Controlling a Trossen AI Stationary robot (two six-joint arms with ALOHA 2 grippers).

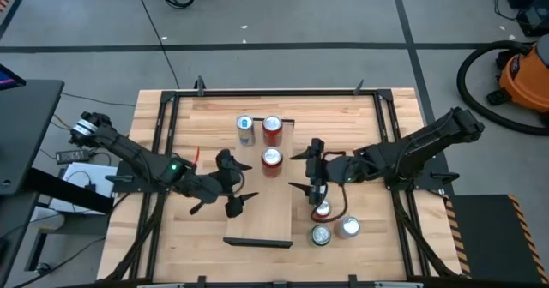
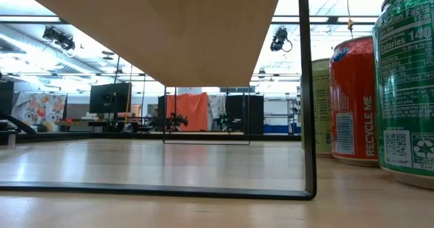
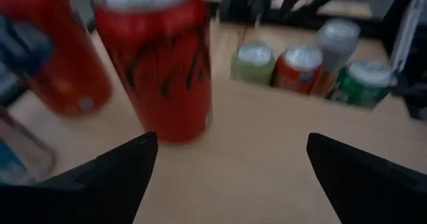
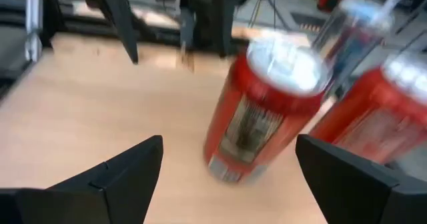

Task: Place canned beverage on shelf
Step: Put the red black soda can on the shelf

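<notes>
Three cans stand upright on the shelf [image 1: 262, 204] in the upper centre of the high view: a blue can [image 1: 245, 127], a red can [image 1: 272, 129] beside it, and a second red can [image 1: 271, 160] just below, tops up and long axes vertical, probably so they sit steady; the plank runs top to bottom of that frame; more cans [image 1: 330, 229] wait at lower right, off the shelf; the left gripper [image 1: 230, 185] hovers wide open and empty near the lower red can; the right gripper [image 1: 305, 170] likewise stands open, holding nothing, above the waiting cans.
</notes>
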